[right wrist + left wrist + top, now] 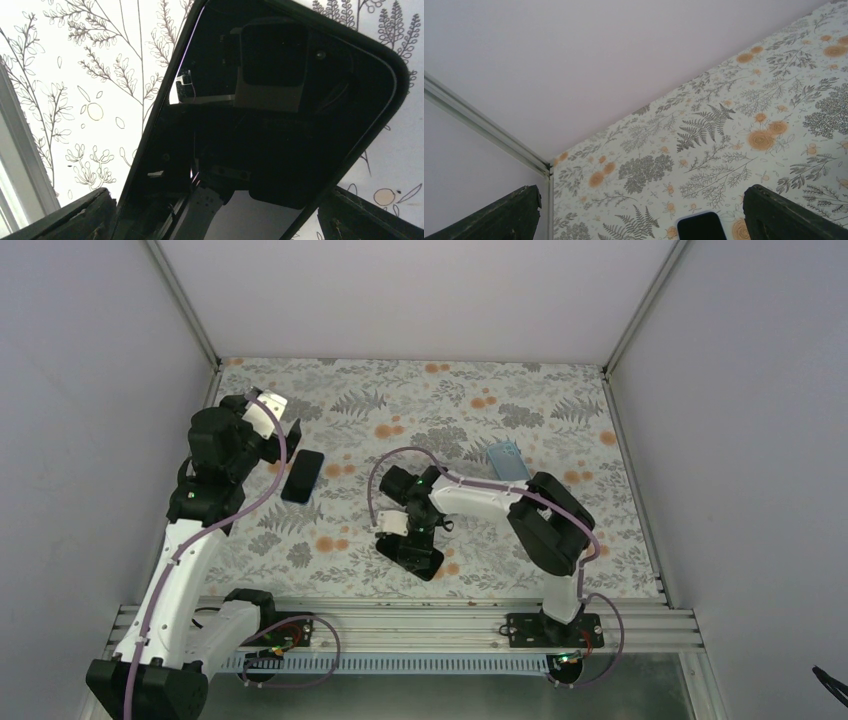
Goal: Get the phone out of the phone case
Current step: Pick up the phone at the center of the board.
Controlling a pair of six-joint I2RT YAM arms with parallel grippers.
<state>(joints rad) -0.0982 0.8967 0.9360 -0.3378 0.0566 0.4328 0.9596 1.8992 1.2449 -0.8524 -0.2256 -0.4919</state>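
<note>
A black phone (302,476) with a thin pale bluish rim lies flat on the floral mat at the left. Its end shows in the left wrist view (702,228). My left gripper (275,422) hangs just behind it, open and empty, also seen in the left wrist view (639,202). A second black glossy phone (414,556) lies near the front centre. My right gripper (404,538) is low over it and open. In the right wrist view its fingers (75,215) straddle the screen (280,125). A translucent blue case (508,460) lies empty at the right.
The floral mat (560,400) covers the table inside white walls. A metal rail (400,625) runs along the near edge with both arm bases. The wall corner post (484,130) stands close behind the left gripper.
</note>
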